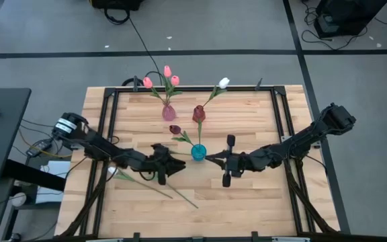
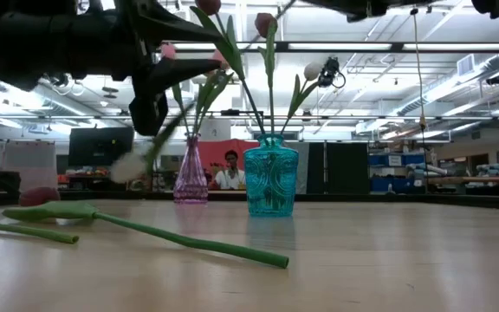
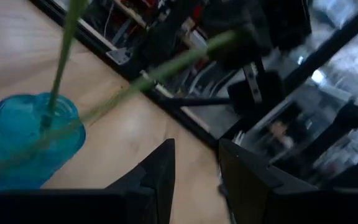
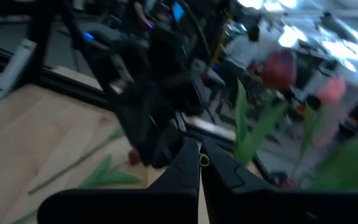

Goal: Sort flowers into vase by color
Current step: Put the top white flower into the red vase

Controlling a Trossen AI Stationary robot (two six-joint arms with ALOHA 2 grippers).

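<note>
Flowers are spread over several places in the overhead picture: pink tulips (image 1: 167, 75) stand in the pink vase (image 1: 169, 112) at upper centre, maroon tulips (image 1: 198, 114) rise from the blue vase (image 1: 199, 152) at centre with a white one behind them, and two loose flowers lie on the table (image 1: 261, 202) at lower left. My left gripper (image 1: 171, 165) sits just left of the blue vase, fingers (image 3: 160, 171) apart with nothing between them; a blurred green stem crosses the wrist picture beyond them, and I cannot tell whether it touches me. My right gripper (image 1: 210, 158) sits just right of the blue vase, fingers pressed together on a thin green stem. At table height both arms are cut off by the upper edge, and a person (image 2: 230, 173) shows small and unclear between the vases.
</note>
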